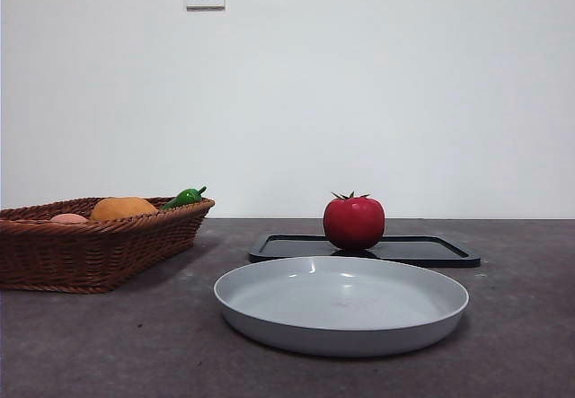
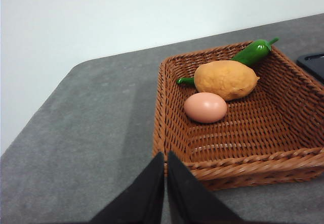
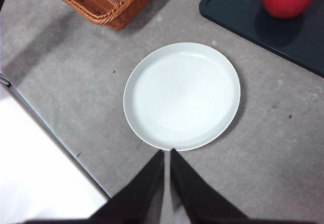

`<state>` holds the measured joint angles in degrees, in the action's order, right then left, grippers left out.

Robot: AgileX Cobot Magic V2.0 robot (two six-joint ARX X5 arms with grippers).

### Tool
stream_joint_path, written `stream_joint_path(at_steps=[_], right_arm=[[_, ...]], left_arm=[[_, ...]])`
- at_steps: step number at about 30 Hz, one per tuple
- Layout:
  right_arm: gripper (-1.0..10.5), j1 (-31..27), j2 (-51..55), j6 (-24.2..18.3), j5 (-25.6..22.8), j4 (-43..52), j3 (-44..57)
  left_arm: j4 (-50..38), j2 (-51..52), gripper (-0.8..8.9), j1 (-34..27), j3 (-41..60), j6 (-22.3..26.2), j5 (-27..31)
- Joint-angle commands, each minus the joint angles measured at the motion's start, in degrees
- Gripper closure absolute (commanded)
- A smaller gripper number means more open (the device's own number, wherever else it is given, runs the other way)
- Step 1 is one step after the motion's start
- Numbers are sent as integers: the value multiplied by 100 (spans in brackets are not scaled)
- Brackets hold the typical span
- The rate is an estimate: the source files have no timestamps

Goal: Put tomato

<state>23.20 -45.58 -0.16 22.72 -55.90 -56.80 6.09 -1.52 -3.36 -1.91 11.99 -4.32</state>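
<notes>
On the desk (image 1: 539,326), near its middle: tomato (image 1: 354,223) upright on a flat black tray (image 1: 431,251), stem up, untouched and free of any gripper. Just in front of the tray, apart from it: grey plate (image 1: 341,304), nothing on it, rim clear all round, probably the intended drop point since it lies between tray and robot within easy reach; task sentence names no target, so a judgement only. Off to one side, well apart from the plate: wicker basket (image 1: 90,254) holding a pepper (image 2: 253,52), an orange fruit (image 2: 226,79) and an egg (image 2: 205,107), all resting against one another toward the far wall of the basket; not part of the task, best left alone. Left gripper (image 2: 165,188) clenched on nothing, jaws pressed together, poised above bare desk just outside the near basket wall, apparently parked clear of the work zone. Right gripper (image 3: 167,183) likewise clenched and empty, raised high over the desk beside the plate edge, tomato toward the far corner of its view on the tray; better placed for the pick, being nearer the tomato. Front view: only a black tip at the upper corner, so both arms up and away from the things. Step in hand: none begun; grasp not yet made. Next move, as judged: jaws to be spread wider than the tomato, descent around its widest part, since the glossy round skin is likely to slip under a shallow or off-centre pinch.
</notes>
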Motion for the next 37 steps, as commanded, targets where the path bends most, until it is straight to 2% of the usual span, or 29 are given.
stream_joint_path(at_steps=[1,7,12,37], right_arm=[[938,28,-37,15,20,57,-35],[938,28,-37,15,20,55,-35],[938,28,-37,15,20,57,-35],[938,28,-35,13,17,57,-35]], left_arm=[[46,125,806,-13,96,-57,31],[472,136,806,-11,127,-92,28],[461,136,806,-11,125,-232,28],[461,136,806,-11,122,-232,28]])
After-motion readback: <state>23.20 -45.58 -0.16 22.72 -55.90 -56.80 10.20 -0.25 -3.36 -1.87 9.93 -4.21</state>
